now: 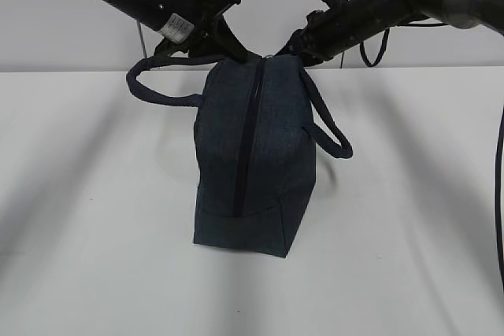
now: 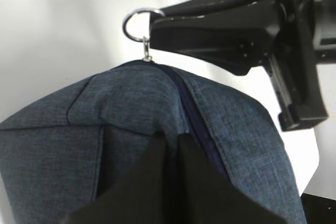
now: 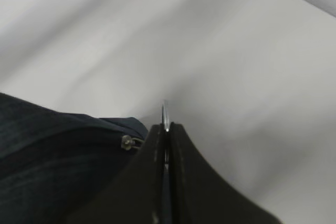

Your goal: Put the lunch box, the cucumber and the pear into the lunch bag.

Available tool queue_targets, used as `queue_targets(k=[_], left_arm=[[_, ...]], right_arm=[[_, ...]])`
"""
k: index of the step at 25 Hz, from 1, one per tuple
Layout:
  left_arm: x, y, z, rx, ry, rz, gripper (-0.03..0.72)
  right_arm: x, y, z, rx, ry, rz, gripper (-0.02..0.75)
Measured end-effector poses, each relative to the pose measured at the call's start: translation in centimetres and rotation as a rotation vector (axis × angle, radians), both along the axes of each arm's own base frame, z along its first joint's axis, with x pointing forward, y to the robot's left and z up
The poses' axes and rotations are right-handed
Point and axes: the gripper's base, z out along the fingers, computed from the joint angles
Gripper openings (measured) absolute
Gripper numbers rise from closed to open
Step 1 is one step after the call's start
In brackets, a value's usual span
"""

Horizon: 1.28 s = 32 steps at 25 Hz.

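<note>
The dark navy fabric lunch bag (image 1: 253, 155) stands zipped mid-table. The right pincer (image 3: 166, 129) is pressed together on its silver ring pull (image 2: 135, 23); the left pincer (image 2: 170, 142) pinches fabric close by. Closing step done: next, let go of the ring pull and the fabric.

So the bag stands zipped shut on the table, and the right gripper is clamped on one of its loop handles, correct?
Not the handle. The right wrist view shows the right gripper shut on the zipper's ring pull; the lunch bag does stand zipped on the table.
</note>
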Motion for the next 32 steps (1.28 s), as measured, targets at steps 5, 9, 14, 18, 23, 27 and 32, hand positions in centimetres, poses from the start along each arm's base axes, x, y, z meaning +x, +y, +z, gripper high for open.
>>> queue_targets(k=[5,9,14,18,23,27,32], left_arm=[[-0.3,-0.1,0.9,0.000,-0.035,-0.012,0.022],[-0.5,-0.1,1.4,0.006,-0.055,-0.023,0.022],[-0.5,-0.1,1.4,0.016,-0.058,-0.025,0.022],[-0.5,0.3,1.3,0.067,-0.081,-0.030,0.095],[-0.4,1.1,2.1,0.088,-0.112,-0.016,0.484],[-0.5,2.1,2.5,0.105,-0.097,-0.023,0.566],[-1.8,3.9,4.4,0.232,-0.077,-0.016,0.568]], right_arm=[[-0.4,-0.4,-0.1,-0.072,0.051,0.005,-0.016],[-0.6,-0.5,0.1,-0.081,0.056,0.012,-0.016],[-0.6,-0.5,0.1,-0.084,0.055,0.011,-0.015],[-0.3,-0.6,1.0,-0.078,0.025,0.007,0.090],[-0.1,-0.7,3.7,-0.051,-0.026,0.004,0.427],[-0.2,-1.0,6.0,-0.018,-0.017,-0.024,0.478],[-0.2,-2.7,7.4,-0.029,0.075,-0.192,0.486]])
